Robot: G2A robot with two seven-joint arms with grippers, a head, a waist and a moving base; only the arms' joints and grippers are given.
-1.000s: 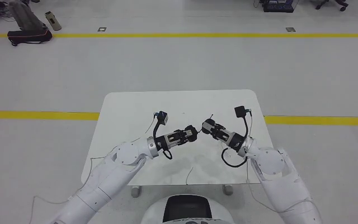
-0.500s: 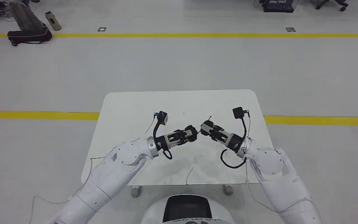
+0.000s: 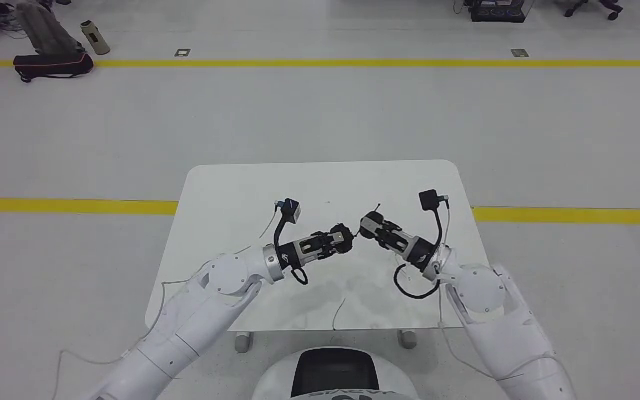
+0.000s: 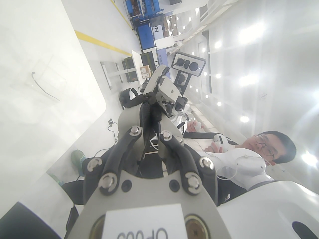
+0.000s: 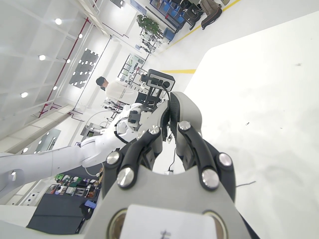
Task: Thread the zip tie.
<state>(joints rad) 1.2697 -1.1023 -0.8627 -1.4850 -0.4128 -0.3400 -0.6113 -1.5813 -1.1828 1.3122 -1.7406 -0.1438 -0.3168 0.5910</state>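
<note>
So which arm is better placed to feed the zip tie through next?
Right, probably. The left end effector and right end effector are shut, nearly tip to tip above the table, but a thin dark sliver, maybe the tie, sticks out at the right one's tip.

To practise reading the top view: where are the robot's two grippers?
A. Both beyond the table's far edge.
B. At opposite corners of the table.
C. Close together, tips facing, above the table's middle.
C: in the top view the left gripper and the right gripper face each other, nearly meeting, over the middle of the white table.
</note>
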